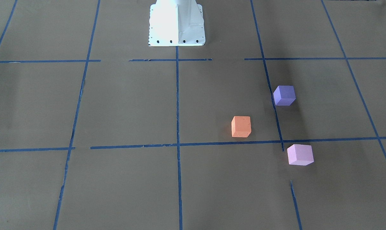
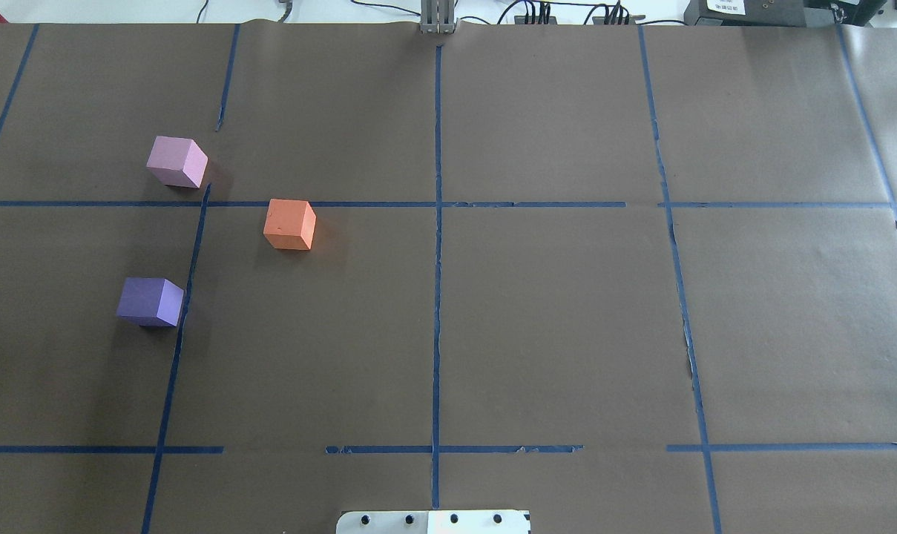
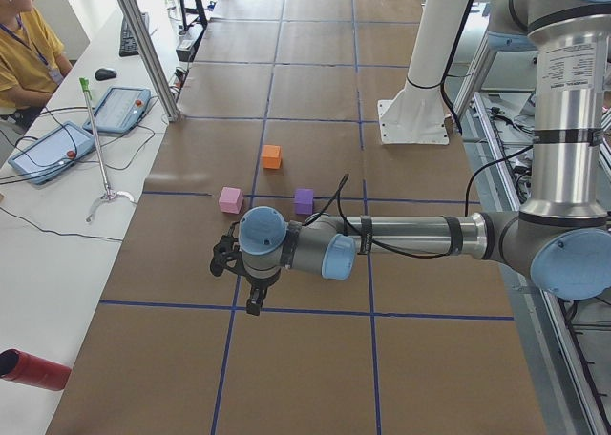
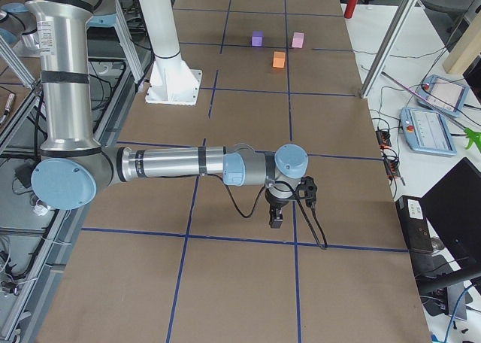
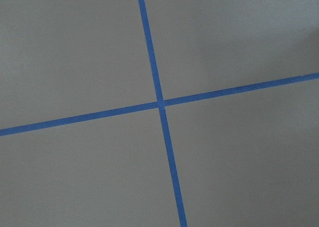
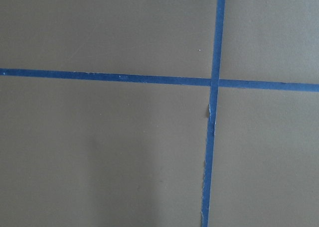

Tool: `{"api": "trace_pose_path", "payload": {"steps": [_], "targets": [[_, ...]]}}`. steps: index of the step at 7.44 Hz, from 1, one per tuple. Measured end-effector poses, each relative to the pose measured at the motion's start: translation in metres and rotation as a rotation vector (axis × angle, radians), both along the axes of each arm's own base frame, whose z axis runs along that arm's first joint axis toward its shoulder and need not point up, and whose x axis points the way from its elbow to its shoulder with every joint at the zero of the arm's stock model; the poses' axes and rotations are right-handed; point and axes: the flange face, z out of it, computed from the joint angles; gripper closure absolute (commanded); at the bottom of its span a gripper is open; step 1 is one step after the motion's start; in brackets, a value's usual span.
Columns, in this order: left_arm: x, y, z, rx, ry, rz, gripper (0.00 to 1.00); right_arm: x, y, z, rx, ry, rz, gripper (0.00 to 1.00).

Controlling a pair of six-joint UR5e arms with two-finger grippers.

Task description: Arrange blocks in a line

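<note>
Well beyond the left claw and right claw, the orange block, violet-blue block and pink block sit apart on the worktop. Both claws are spread wide.

**Grippers Wide Open, Post Cropped**

From across the table, the white post between the arms is cut off by the top edge. From overhead only a sliver of its foot shows. The left gripper, well out from that post, is seen only from the end camera. It is dark, and its jaws stand wide open. The right gripper is wide open too. The seated operator, far from the post, is cropped at the edge.
</note>
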Motion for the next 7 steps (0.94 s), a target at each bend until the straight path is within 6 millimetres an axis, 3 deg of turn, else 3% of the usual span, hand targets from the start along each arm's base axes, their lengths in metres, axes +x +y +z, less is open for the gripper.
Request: {"api": "trace_pose_path", "payload": {"steps": [5,7], "targets": [[0.009,-0.009,0.0,0.027,0.006,0.008,0.0,0.0,0.0,0.0,0.0,0.0,0.0,0.0],[0.053,-0.025,-0.032,0.033,0.028,0.013,0.0,0.0,0.0,0.0,0.0,0.0,0.0,0.0]]}}
